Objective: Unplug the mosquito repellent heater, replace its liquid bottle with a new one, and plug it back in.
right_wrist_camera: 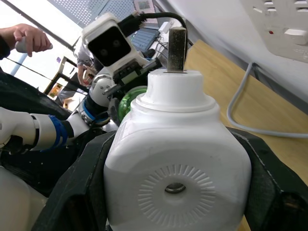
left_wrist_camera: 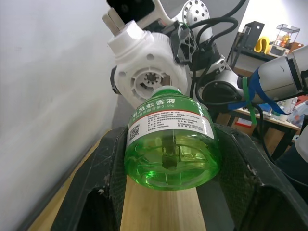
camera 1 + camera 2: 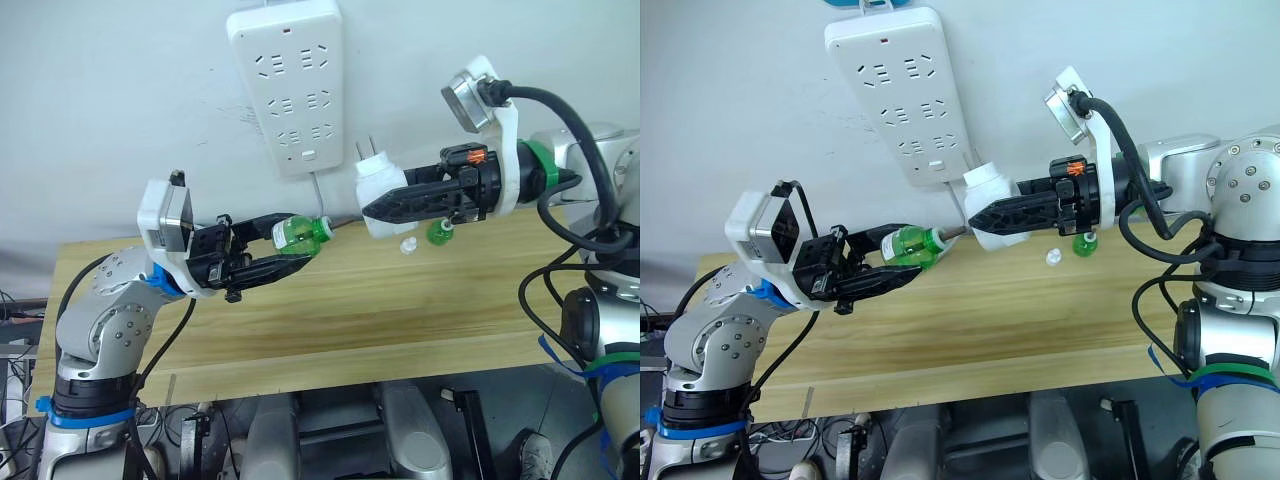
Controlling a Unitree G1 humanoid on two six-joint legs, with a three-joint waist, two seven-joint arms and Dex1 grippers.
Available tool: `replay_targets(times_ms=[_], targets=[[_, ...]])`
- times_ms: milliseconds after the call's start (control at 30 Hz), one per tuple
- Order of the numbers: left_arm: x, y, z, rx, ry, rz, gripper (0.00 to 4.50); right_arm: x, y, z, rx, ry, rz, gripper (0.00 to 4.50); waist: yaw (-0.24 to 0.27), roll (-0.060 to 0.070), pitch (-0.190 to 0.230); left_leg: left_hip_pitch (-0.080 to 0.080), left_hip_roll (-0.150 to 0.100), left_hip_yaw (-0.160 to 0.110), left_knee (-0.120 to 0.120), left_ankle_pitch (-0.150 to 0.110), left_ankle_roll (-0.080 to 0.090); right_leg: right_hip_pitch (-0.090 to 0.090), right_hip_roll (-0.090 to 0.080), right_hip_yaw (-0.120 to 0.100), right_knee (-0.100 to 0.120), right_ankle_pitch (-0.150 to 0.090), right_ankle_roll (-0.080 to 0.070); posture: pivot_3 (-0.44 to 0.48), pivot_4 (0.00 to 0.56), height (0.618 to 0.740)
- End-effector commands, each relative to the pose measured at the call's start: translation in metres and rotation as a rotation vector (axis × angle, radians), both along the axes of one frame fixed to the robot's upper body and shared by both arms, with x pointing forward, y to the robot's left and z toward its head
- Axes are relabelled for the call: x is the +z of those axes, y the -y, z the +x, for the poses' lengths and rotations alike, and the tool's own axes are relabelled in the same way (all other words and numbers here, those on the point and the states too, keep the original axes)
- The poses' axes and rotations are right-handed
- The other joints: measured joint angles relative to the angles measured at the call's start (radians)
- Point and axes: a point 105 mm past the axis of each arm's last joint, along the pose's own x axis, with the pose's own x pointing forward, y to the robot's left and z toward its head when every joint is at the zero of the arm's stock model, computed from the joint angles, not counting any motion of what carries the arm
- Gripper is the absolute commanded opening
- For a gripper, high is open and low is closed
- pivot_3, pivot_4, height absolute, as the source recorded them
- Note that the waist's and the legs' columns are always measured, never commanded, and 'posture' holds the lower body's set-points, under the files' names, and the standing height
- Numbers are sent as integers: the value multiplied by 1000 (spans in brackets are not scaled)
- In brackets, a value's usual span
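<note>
My right gripper (image 3: 372, 210) is shut on the white mosquito repellent heater (image 3: 378, 180), which is held in the air, off the power strip, with its plug prongs pointing up. My left gripper (image 3: 298, 242) is shut on a translucent green bottle (image 3: 305, 232) with a white label (image 2: 168, 115). The bottle lies sideways with its neck aimed at the heater's round underside socket (image 2: 147, 79), a small gap apart. I cannot tell whether this is the old liquid bottle or the new one. A second small green bottle (image 3: 440, 233) stands on the table behind the right gripper, and a loose white cap (image 3: 408, 245) lies beside it.
The long white power strip (image 3: 290, 80) hangs on the wall above the wooden table (image 3: 350, 310), its cable dropping behind the table. A person's hand (image 1: 29, 38) shows far in the background of the right wrist view.
</note>
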Motion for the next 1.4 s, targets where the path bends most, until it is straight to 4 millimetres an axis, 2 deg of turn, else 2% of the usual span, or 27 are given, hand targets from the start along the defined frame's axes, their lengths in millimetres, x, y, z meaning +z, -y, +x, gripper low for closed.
replay_targets(times_ms=[33, 333, 700, 1400], targets=[[4, 2, -3, -12, 35, 0, 2248, 12, -3, -14, 59, 58, 7, 2991, 0, 0, 0, 0, 0, 0, 0, 0, 0, 0, 0, 0, 0, 0, 0, -266, 353, 730], [5, 3, -1, -5, 40, -4, 2248, 12, -6, -17, 78, 70, -8, 2991, 0, 0, 0, 0, 0, 0, 0, 0, 0, 0, 0, 0, 0, 0, 0, -265, 353, 730], [6, 4, -1, -9, 41, -12, 2248, 7, -11, -6, 4, 111, -35, 2991, -1, 0, 0, 0, 0, 0, 0, 0, 0, 0, 0, 0, 0, 0, 0, -266, 358, 730], [5, 5, 0, -4, 39, -14, 2248, 14, -11, -15, 56, 117, 16, 2991, -1, 0, 0, 0, 0, 0, 0, 0, 0, 0, 0, 0, 0, 0, 0, -267, 362, 730]])
